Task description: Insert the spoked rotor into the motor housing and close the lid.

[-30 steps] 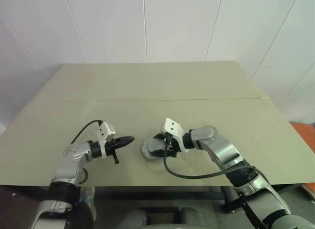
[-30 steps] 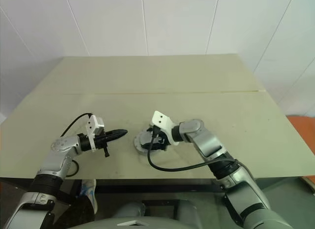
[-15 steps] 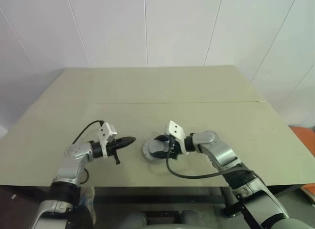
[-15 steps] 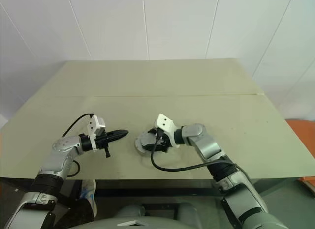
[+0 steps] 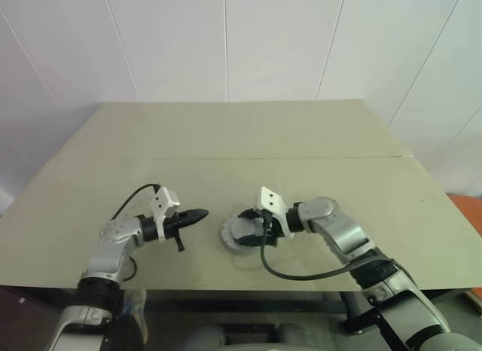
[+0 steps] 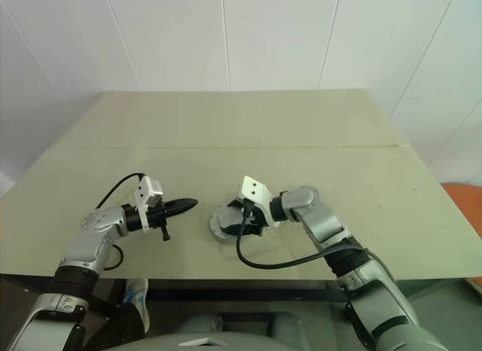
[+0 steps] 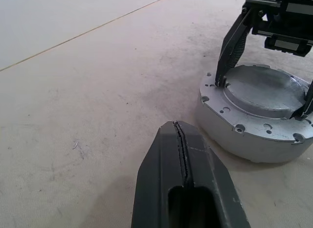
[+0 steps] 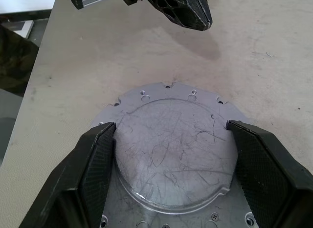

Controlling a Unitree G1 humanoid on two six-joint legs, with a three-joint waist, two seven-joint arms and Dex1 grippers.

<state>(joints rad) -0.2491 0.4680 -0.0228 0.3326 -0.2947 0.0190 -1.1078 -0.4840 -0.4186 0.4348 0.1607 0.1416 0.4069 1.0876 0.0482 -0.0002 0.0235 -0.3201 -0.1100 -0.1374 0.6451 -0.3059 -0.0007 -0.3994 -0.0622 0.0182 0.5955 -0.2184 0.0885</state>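
The lid (image 8: 171,149) sits flat on the motor housing (image 7: 249,132), its raised smooth top centred inside the housing's flange with the ring of screw holes showing all round it. The right gripper (image 8: 171,145) reaches down over it with its two fingers (image 8: 95,162) spread wide, one on each side of the lid's raised disc, the tips resting at or just against its rim. That straddling hold looks meant to seat or square the cap on the housing rather than carry it; whether the pads actually press the rim or only flank it I cannot tell. The spoked rotor is presumably already inside, under the lid, though nothing of it can be seen, so that is a guess from the closed assembly.

The left gripper (image 7: 183,154) hovers just beside the housing, fingers pressed together and holding nothing, its tip aimed at the housing's side wall with a short stretch of bare table (image 7: 98,91) between. Kept there, it seems to wait as a stop or steadying point should the housing slide while the lid is pressed home
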